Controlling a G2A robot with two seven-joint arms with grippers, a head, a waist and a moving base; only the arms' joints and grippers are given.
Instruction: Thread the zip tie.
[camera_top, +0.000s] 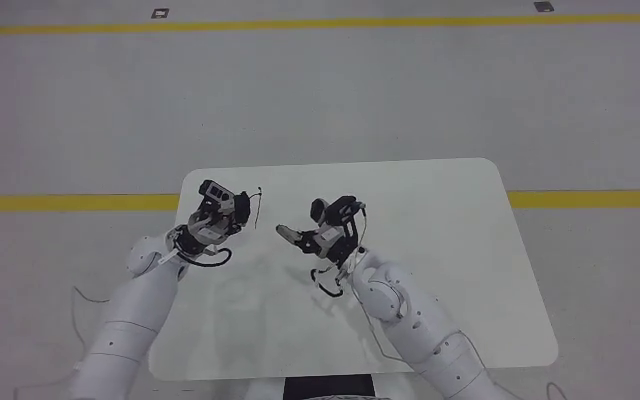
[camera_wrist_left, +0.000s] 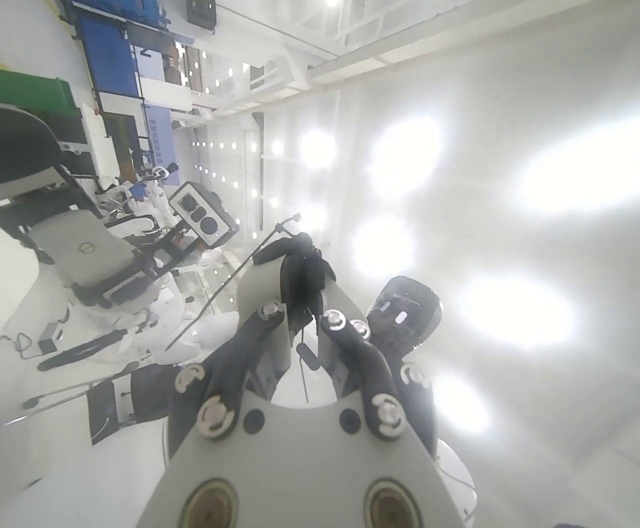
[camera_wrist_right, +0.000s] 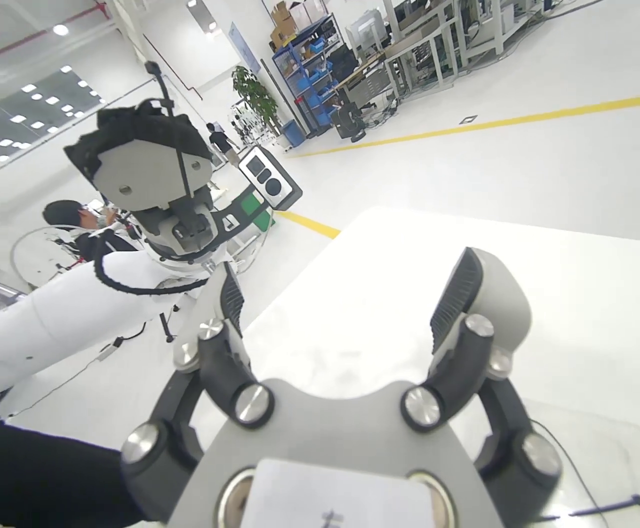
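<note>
Top view – the left gripper (camera_top: 240, 208) hangs over the far-left part of the white counter (camera_top: 450, 230), its fingers clenched on a thin black zip tie (camera_top: 258, 205) held off the surface. From the left wrist, the strap (camera_wrist_left: 235, 276) slants out past the pinched fingers (camera_wrist_left: 272, 255), both ends free. The right gripper (camera_top: 300, 222) sits just beside it over the counter – its ribbed fingers (camera_wrist_right: 457, 295) are spread wide and grasp nothing.
</note>
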